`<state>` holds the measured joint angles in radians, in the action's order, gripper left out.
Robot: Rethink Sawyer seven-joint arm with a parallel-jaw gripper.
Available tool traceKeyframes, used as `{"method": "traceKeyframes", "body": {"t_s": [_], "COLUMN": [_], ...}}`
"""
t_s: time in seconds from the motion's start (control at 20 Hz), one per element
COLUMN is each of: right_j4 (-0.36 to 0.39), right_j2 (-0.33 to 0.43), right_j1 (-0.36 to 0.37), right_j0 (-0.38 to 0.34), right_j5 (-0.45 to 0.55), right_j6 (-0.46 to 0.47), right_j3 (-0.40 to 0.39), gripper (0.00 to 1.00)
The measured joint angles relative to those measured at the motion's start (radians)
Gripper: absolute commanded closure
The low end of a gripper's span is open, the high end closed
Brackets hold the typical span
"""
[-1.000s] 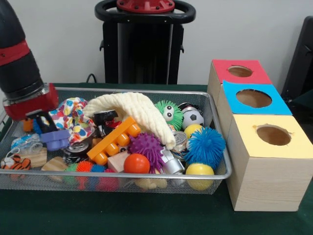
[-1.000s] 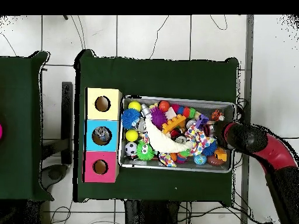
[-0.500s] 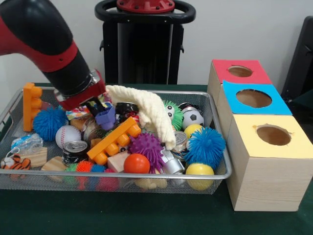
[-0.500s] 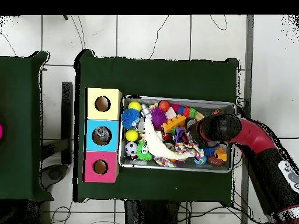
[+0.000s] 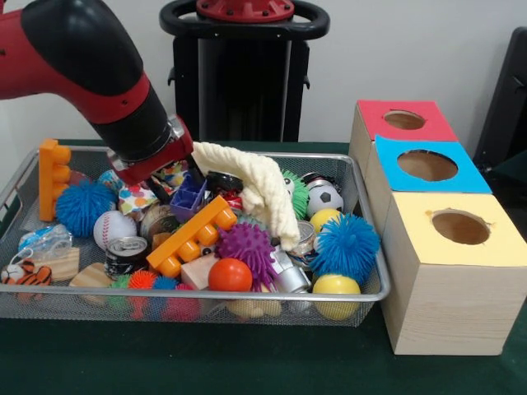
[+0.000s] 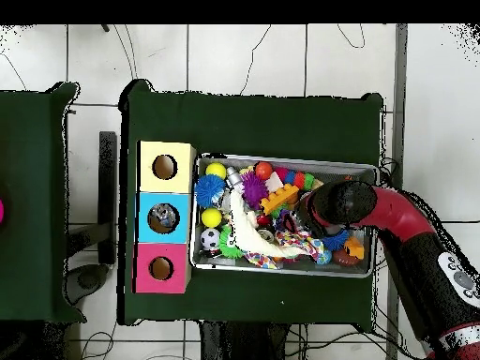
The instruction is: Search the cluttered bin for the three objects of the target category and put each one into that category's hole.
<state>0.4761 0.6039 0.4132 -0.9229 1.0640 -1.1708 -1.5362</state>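
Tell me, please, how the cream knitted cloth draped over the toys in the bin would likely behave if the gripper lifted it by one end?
The cream cloth sags over the toys beneath it in the bin, so it is probably floppy and would hang and trail. Its loose end lies by the purple spiky ball, whose spikes might snag it. It looks light for its size.

Three wooden boxes [image 5: 436,239], one wire bin [image 5: 366,295], two yellow balls [image 5: 336,290]

The red and black arm [image 5: 90,74] slants down, its tool's state hidden.
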Motion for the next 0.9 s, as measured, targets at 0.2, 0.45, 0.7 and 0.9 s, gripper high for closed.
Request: {"method": "traceKeyframes", "body": {"t_s": [0.2,0.45,0.7,0.9], "right_j4": [0.001,0.021,0.090,0.131], "right_j2": [-0.007,-0.013,-0.027,-0.035], "right_j1": [0.000,0.006,0.046,0.076], "right_j0": [0.000,0.001,0.009,0.018], "right_j5": [0.000,-0.001,-0.039,-0.095], "right_j6": [0.000,0.000,0.000,0.000], "right_j3": [0.000,0.000,0.000,0.000], "gripper": [0.00,0.00,0.00,0.00]}}
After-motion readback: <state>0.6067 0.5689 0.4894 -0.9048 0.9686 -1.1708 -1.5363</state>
